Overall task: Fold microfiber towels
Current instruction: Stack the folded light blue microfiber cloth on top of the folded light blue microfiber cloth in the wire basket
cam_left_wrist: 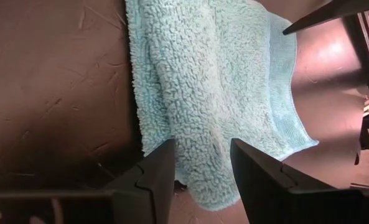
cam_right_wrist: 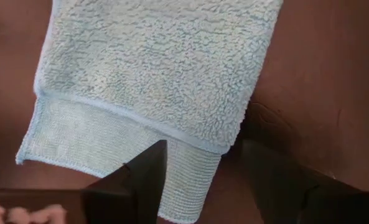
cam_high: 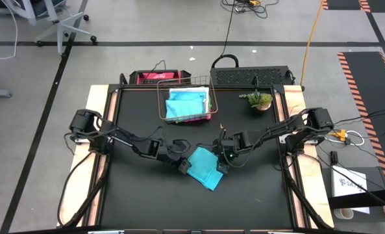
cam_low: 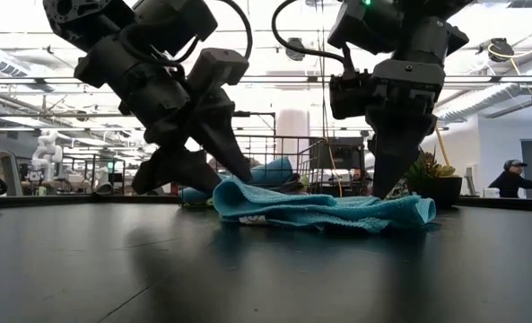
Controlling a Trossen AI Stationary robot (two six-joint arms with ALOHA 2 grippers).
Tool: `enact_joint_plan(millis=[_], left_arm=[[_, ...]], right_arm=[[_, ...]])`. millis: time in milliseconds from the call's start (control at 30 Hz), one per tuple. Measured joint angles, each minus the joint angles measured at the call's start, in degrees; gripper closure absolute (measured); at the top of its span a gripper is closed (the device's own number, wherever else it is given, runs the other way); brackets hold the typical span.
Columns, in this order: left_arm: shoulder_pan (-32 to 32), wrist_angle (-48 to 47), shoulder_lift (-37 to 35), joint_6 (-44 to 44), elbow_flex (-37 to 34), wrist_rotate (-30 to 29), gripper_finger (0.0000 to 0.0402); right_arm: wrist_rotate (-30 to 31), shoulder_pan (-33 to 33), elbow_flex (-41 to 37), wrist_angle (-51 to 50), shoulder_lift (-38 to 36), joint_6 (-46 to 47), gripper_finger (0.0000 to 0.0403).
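Turquoise towel [cam_high: 204,166] between both open grippers [cam_high: 181,165] [cam_high: 222,164]

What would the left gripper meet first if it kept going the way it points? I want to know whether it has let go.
Likely the turquoise towel: the left gripper is open with the towel's edge between its fingers.

no legible txt, labels or nos. anywhere in view.

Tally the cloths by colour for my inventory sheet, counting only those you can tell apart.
Turquoise towel on the table: 1
Turquoise towel in the wire basket: 1
Pink towel under it, only an edge showing: 1
Total: 3
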Motion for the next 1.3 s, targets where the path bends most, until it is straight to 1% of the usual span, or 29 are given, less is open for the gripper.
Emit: enact_joint_plan(millis=[233,400,533,667,867,1067,1300], left_arm=[[0.0,-0.2,0.0,-0.1,0.0,-0.2,0.0245],[0.0,-1.0,0.0,-1.0,0.0,-0.2,0.0245],[0.0,-3.2,0.0,-1.5,0.0,-0.2,0.0245],[0.0,-5.0,0.0,-1.9,0.0,-0.3,0.0245],[0.0,-4.7,0.0,-2.3,0.0,-0.6,0.0245],[0.0,-4.6,0.0,-2.9,0.0,-0.6,0.0245],[0.0,-4.6,0.0,-3.1,0.0,-0.7,0.0245]], right_arm=[[1.2,-1.0,0.0,-0.2,0.0,1.5,0.0147],[1.2,-2.3,0.0,-3.1,0.0,1.1,0.0124],[1.0,-3.2,0.0,-4.1,0.0,1.1,0.0120],[-0.4,-3.4,0.0,-4.1,0.0,1.1,0.0120],[-0.4,-3.4,-1.9,-3.8,0.0,2.1,0.0119],[-0.4,-3.4,-4.6,-0.1,-0.3,4.1,0.0119],[-2.2,-3.5,-4.9,2.9,-0.2,5.1,0.0119]])
